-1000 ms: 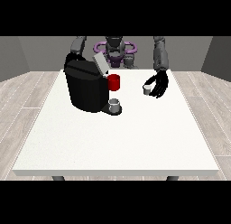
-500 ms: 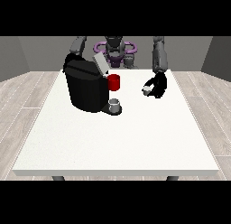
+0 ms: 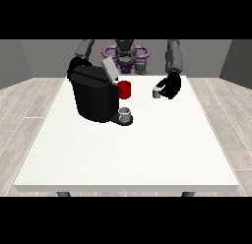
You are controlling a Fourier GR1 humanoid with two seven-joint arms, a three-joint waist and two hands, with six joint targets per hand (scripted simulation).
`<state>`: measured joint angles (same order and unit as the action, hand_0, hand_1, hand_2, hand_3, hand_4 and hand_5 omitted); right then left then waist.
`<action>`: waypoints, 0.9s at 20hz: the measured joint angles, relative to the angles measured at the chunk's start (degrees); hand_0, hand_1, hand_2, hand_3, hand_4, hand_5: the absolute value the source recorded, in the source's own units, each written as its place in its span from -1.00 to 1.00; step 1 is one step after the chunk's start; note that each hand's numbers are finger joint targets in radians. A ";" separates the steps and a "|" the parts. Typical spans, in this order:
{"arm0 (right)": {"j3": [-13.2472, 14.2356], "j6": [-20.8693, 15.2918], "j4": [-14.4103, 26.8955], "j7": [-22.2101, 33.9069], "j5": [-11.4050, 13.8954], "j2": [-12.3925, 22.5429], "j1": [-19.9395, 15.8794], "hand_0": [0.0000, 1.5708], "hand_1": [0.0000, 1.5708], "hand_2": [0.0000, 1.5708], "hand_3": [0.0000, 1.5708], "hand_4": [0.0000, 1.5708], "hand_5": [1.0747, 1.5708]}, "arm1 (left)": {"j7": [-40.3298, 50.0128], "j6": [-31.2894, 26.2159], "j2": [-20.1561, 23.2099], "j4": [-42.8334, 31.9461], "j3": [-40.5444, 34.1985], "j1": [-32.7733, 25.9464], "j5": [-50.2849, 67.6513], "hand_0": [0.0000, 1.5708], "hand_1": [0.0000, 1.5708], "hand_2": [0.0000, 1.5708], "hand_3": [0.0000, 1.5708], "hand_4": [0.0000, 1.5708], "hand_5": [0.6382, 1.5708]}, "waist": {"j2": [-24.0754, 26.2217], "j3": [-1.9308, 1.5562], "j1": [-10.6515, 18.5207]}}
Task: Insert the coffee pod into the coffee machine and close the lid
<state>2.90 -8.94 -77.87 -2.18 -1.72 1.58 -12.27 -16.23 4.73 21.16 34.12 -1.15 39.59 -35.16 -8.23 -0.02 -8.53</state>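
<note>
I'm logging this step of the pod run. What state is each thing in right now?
coffee machine: upright on the table, lid raised open.
coffee pod: held at the hand at the view's right, not yet in the machine.
red pod holder: on the machine, above the grey cup.
grey cup: standing on the machine's drip tray.
hand at the view's left: behind the machine, fingers unclear.

Even, soft overhead light; faint shadow beside coffee machine; no glare.

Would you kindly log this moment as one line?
pod: in hand at view's right | machine: lid up | cup: under spout | phase: carrying
</note>
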 measured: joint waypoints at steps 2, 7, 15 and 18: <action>0.62 0.43 1.81 -1.50 -0.17 0.37 0.00 -1.00 -1.00 -1.00 -1.00 -0.38 1.00 | -0.08 -1.48 0.04 1.23 0.29 1.23 -0.11 0.64 0.64 0.73 0.70 -0.29 1.00 | 0.43 0.00 0.67; 0.70 0.71 4.18 -2.05 0.13 0.65 -0.10 -1.00 -1.00 -1.00 -1.00 -0.42 1.00 | 1.15 -6.06 0.02 3.52 0.58 4.60 0.10 0.59 0.59 0.69 0.64 -0.27 1.00 | 2.31 0.00 1.14; 0.04 1.51 3.94 -2.39 -0.47 0.12 -2.56 -1.00 -1.00 -1.00 -1.00 -0.37 1.00 | 2.79 -9.71 1.87 4.66 -1.29 11.03 0.36 0.62 0.62 0.71 0.65 -0.30 1.00 | 0.84 0.01 -1.31; -0.26 1.20 3.51 -2.10 -0.71 0.01 -2.85 -1.00 -1.00 -1.00 -1.00 -0.36 1.00 | 4.34 -11.10 1.94 4.90 -1.79 12.92 0.50 0.29 0.29 0.53 0.56 -0.31 1.00 | 1.51 0.01 -1.83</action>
<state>2.64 -7.74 -74.36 -4.28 -2.43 1.59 -15.12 -11.89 -6.37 23.11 39.02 -2.94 52.51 -34.66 -6.73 -0.01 -10.36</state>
